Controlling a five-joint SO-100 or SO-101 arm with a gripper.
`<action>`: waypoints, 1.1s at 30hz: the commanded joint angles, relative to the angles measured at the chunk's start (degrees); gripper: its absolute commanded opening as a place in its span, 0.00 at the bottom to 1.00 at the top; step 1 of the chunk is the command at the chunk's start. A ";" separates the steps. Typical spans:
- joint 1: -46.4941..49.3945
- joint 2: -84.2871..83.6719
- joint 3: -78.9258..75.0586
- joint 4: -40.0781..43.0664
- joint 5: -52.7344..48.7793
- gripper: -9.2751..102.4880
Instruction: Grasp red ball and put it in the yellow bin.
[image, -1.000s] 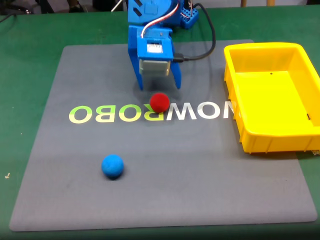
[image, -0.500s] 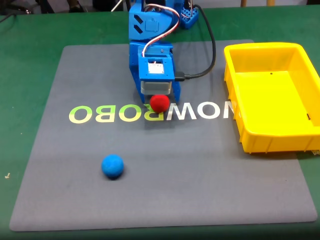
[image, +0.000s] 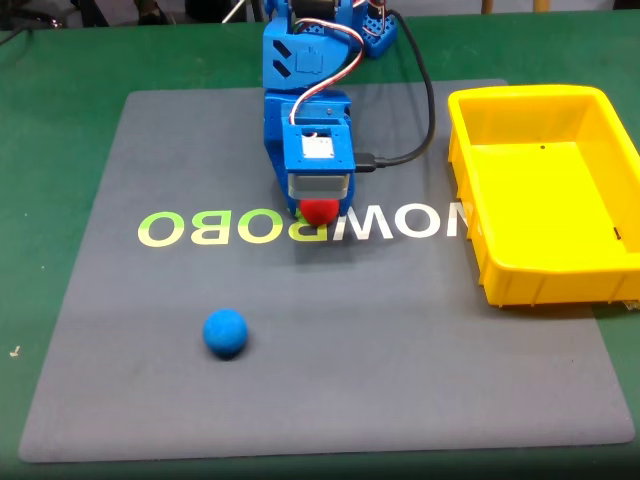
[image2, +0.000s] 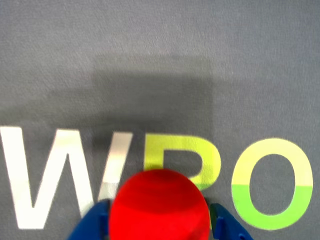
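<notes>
Since the earlier frame, my pincer (image: 320, 212) has descended over the red ball (image: 320, 211) at upper centre of the fixed view, straddling it for a side grasp. Blue fingers (image2: 92, 222) flank the ball closely in the wrist view, pinching it. Yellow bin (image: 478, 225) waits at right, well apart.
</notes>
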 joint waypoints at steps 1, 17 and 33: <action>-0.53 0.18 -3.60 -1.58 0.97 0.23; -1.32 5.80 -5.80 -1.58 1.93 0.08; -22.59 25.75 -9.40 1.49 6.42 0.08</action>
